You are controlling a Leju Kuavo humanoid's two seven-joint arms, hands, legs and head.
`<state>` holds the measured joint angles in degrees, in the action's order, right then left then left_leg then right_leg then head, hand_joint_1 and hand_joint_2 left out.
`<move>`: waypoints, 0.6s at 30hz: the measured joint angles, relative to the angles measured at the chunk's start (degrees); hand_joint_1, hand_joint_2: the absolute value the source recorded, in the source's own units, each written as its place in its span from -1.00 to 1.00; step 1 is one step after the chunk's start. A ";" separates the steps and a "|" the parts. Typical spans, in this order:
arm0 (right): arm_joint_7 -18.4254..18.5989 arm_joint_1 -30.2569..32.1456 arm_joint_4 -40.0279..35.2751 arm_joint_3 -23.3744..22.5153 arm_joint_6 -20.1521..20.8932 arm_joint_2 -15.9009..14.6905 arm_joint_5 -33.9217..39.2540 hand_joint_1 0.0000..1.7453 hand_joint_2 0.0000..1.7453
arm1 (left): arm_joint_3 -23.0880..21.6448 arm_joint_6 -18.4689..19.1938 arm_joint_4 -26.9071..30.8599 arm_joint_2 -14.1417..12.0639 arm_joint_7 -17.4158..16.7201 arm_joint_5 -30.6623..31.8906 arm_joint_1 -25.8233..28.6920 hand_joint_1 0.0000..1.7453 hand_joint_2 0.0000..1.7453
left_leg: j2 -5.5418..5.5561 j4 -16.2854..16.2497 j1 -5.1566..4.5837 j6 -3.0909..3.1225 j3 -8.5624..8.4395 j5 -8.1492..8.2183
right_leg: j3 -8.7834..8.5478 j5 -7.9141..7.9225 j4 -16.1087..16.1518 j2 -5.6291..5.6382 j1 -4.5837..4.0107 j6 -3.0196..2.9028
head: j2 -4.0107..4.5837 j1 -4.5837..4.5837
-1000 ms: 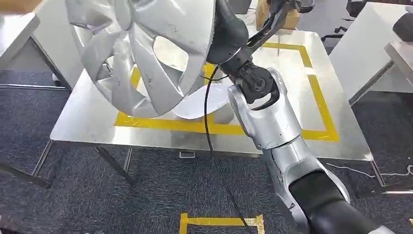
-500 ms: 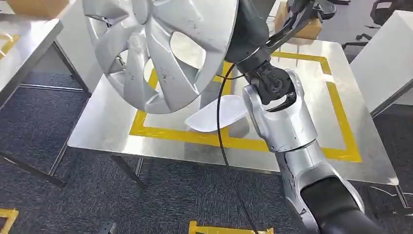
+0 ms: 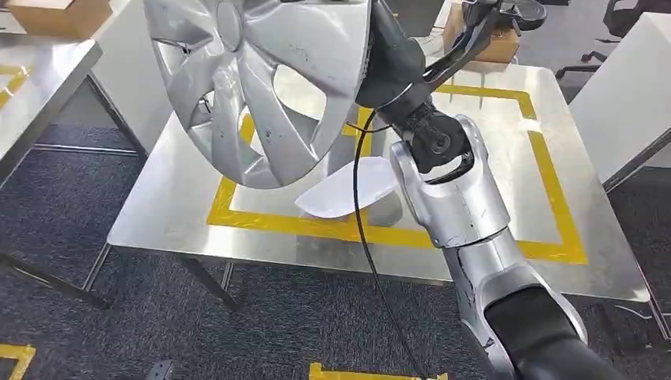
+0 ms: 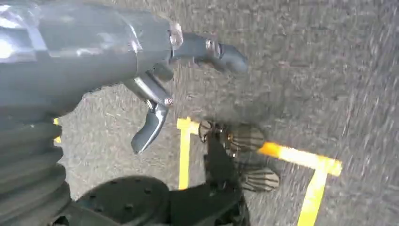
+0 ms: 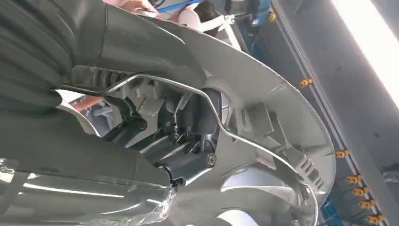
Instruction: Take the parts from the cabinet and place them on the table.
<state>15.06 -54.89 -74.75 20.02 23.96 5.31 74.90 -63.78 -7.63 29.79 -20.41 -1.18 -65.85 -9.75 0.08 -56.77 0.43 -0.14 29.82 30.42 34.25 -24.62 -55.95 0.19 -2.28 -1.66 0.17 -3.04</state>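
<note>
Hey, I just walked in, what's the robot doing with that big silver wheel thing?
The robot's right hand grips a silver hubcap from behind, holding it up in the air above the metal table with the yellow tape square. It is not yet set down. A white part already lies on the table. The left hand hangs open over the carpet.
</note>
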 joint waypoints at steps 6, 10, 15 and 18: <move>-0.81 -1.23 2.30 0.09 -0.07 2.63 0.09 1.00 1.00 | 0.00 -2.58 1.99 -0.02 -6.63 -2.43 0.28 -1.00 1.00 | -0.20 0.01 -0.04 0.00 -0.01 0.00 | 0.00 -0.02 -0.02 0.04 0.03 -0.03 | 0.00 -0.04; -1.77 -1.21 3.96 0.46 0.17 4.20 -0.11 1.00 1.00 | 0.05 -14.22 6.41 0.06 -11.75 -5.75 1.03 -1.00 1.00 | -0.34 0.01 -0.11 0.01 -0.01 0.01 | 0.00 -0.02 -0.01 0.11 0.09 -0.03 | 0.00 -0.04; -3.97 -1.50 5.64 0.46 -0.89 5.58 -4.42 1.00 1.00 | 0.05 -15.68 13.18 -1.36 -11.42 -6.60 2.07 -1.00 1.00 | -0.35 0.02 -0.17 0.03 0.00 0.02 | 0.00 -0.02 0.00 0.11 0.16 -0.04 | 0.00 -0.11; -10.17 -3.35 7.04 0.50 -5.41 5.47 -17.40 1.00 1.00 | 0.05 -11.21 13.49 -2.12 -8.39 -5.71 2.03 -1.00 1.00 | -0.35 0.02 -0.26 0.07 -0.02 0.05 | 0.00 -0.03 0.02 0.12 0.20 -0.04 | 0.00 -0.09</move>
<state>4.89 -58.24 -67.71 20.52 18.55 10.77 57.51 -63.73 -18.84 43.28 -22.54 -9.57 -71.56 -7.72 -0.26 -56.76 0.18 -0.06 29.81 30.47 34.26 -24.65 -55.94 0.31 -2.08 -1.70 0.17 -3.13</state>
